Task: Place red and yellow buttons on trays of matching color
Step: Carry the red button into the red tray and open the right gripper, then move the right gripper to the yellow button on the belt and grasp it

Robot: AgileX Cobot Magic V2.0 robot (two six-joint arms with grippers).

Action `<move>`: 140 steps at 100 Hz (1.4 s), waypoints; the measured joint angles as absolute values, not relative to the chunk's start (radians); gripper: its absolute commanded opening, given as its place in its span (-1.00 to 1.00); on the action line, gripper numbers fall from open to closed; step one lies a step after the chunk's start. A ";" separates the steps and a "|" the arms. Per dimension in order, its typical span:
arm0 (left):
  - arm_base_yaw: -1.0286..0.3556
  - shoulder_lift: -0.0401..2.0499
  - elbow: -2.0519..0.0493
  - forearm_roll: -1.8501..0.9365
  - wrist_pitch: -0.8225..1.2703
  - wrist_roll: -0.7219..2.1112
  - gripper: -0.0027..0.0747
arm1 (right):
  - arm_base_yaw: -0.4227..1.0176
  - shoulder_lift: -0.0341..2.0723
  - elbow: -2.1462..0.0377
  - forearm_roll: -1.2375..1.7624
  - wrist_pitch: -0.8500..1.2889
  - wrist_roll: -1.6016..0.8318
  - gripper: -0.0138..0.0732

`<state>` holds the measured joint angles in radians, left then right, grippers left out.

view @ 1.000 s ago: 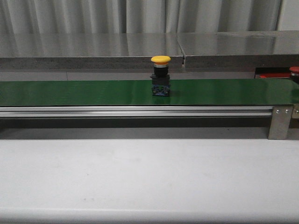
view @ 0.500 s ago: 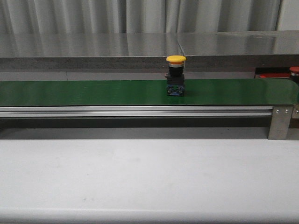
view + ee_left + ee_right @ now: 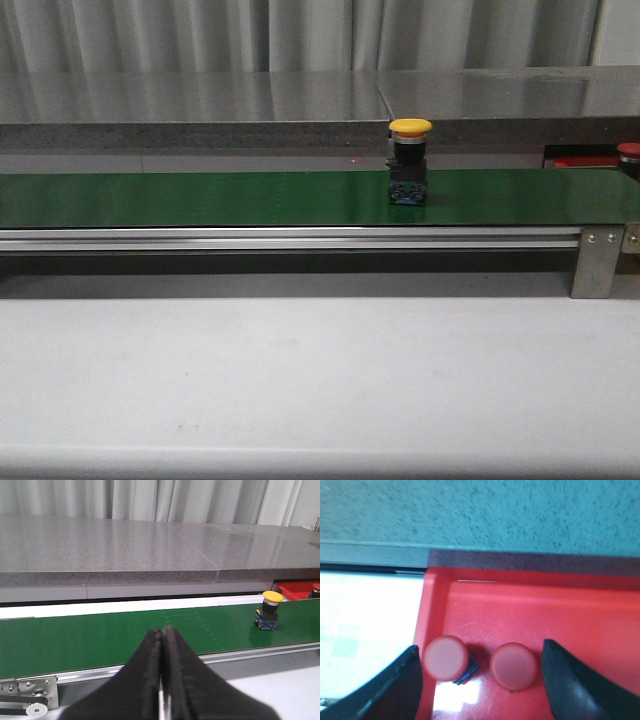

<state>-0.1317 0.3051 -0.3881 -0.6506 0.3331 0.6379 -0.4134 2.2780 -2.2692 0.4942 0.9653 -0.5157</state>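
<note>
Yellow button (image 3: 410,161) — glossy domed cap, dark base — stands upright on green belt (image 3: 200,198); left tool (image 3: 162,632) closed and empty, right tool (image 3: 480,662) spread wide over two red buttons (image 3: 513,665) in red tray (image 3: 545,610).

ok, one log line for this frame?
yellow button upright on green belt | left gripper shut, empty | right gripper open over red tray, two red buttons

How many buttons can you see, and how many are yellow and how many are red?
Yellow buttons: 1, the yellow button standing on the green belt.
Red buttons: 2, the left red button and the right red button, both in the red tray.
Total: 3 buttons.
</note>
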 measured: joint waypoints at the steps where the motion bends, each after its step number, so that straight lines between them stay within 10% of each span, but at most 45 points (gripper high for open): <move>1: -0.132 0.305 -0.388 -0.651 0.333 0.638 -0.98 | -0.413 2.271 -2.269 0.494 0.970 -0.516 0.49; 78: -0.132 0.305 -0.388 -0.651 0.333 0.638 -0.98 | -0.208 1.620 -1.483 0.501 0.900 -0.640 0.49; 140: -0.132 0.305 -0.388 -0.651 0.333 0.638 -0.98 | -0.072 1.558 -1.173 0.501 0.701 -0.696 0.49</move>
<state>-0.1317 0.3051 -0.3881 -0.6506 0.3331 0.6379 -0.0725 1.5578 -1.1727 0.5012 0.7005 -0.6962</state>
